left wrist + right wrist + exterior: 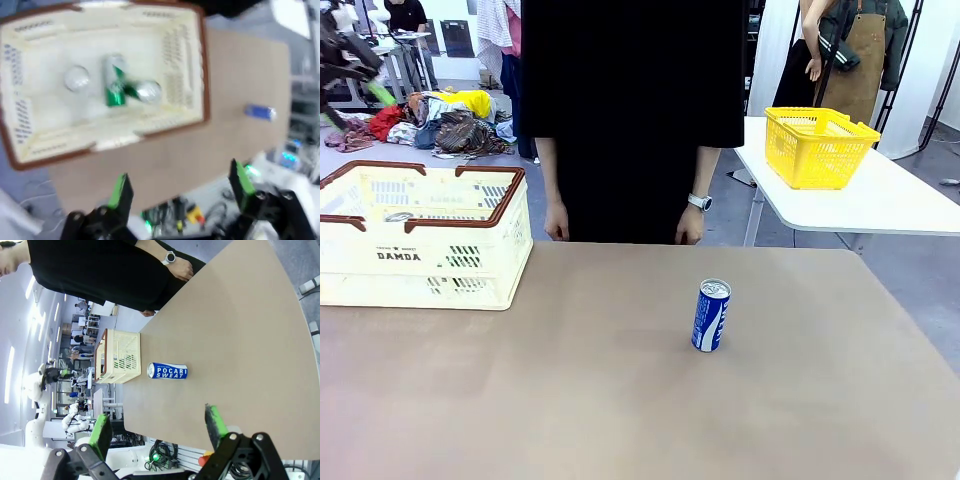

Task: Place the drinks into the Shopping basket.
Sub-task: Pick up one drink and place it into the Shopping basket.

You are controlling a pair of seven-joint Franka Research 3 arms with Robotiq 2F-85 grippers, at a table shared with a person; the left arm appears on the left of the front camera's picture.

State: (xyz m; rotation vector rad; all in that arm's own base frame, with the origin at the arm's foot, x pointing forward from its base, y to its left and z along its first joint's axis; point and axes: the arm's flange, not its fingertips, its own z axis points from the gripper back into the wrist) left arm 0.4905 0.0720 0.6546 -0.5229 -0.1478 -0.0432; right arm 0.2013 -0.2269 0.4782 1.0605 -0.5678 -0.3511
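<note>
While the left gripper (180, 192) hangs high over the table with its green pads spread wide and nothing between them, the Shopping basket (200, 75) lies up at about 11 o'clock from it in the left wrist view, well apart. Inside the basket a green can (114, 85) lies on its side, with one silver-topped can (77, 78) beside it at 9 o'clock and another (148, 91) touching it at about 3 o'clock, picture blurred. A blue-and-white can (259, 111) sits on the tan table (240, 70) at about 1 o'clock from the left gripper, outside the basket. In the front view that blue-and-white can (711, 315) stands upright near table centre, well off from the Shopping basket (380, 262) at its 9–10 o'clock; a person's hands (689, 226) hang at the far edge. The left gripper (350, 70) shows blurred at top left, above the basket. In the right wrist view the right gripper (157, 427) is wide open and empty, pads well apart; the blue-and-white can (167, 371) is at 12 o'clock from it, clear of the fingers, with the basket (122, 356) beyond at 11 o'clock. A yellow basket (817, 146) sits on a white side table.
</note>
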